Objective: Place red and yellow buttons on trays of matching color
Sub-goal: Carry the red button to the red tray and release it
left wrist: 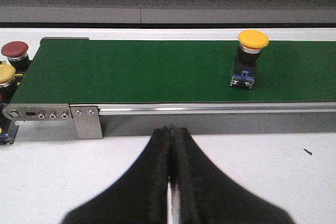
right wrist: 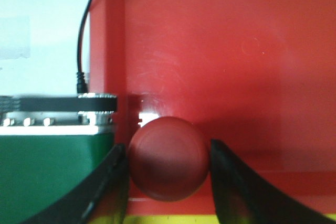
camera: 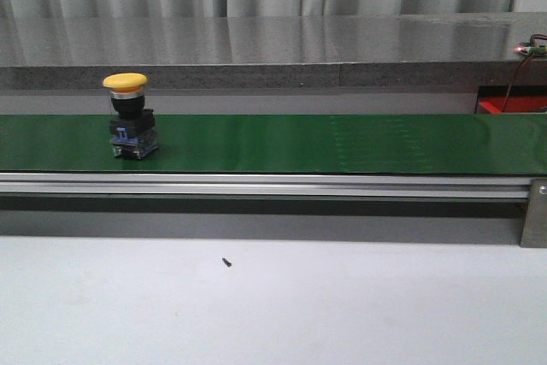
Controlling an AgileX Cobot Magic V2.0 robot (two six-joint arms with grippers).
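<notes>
A yellow button [camera: 128, 117] on a black and blue base stands upright on the green belt [camera: 325, 143], toward its left; the left wrist view shows the same yellow button [left wrist: 251, 59]. My left gripper [left wrist: 171, 132] hovers shut and empty over the white table, in front of the belt. In the right wrist view a red button [right wrist: 168, 174] sits between the fingers of my right gripper [right wrist: 167, 150], which is shut on its cap over the red tray [right wrist: 220, 51]. A strip of the yellow tray [right wrist: 173, 219] shows beneath. Neither gripper appears in the front view.
Beyond the belt's end in the left wrist view stand another red button [left wrist: 14, 50] and another yellow button [left wrist: 5, 72]. A metal rail [camera: 256, 184] runs along the belt's front. A corner of the red tray [camera: 511, 107] shows at the far right. A black cable [right wrist: 81, 51] hangs beside the tray.
</notes>
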